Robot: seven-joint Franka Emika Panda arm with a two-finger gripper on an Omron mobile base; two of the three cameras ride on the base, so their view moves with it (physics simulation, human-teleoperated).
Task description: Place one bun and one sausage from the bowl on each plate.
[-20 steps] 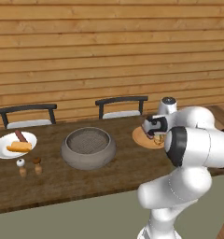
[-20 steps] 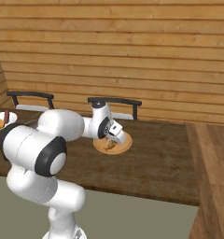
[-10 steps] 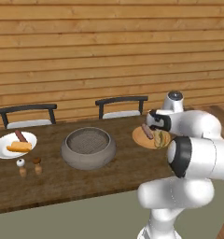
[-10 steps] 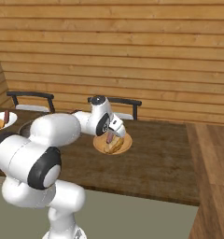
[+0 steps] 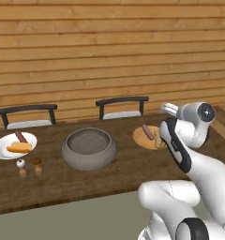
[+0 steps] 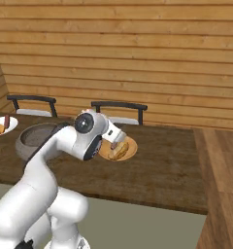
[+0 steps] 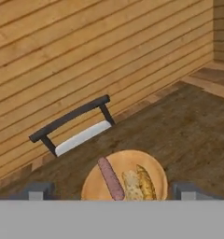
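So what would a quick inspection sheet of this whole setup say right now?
Surface: dark wooden table, nothing spilled.
Job's things: grey bowl looks empty. White plate holds a bun and a sausage. Tan plate holds a bun and a sausage, side by side.
Clutter: two small shakers in front of the white plate.
Tool: its tips sit apart at the tan plate's near side, holding nothing.
Cables: nothing seen.
Surroundings: plank wall; two dark chairs behind the table.
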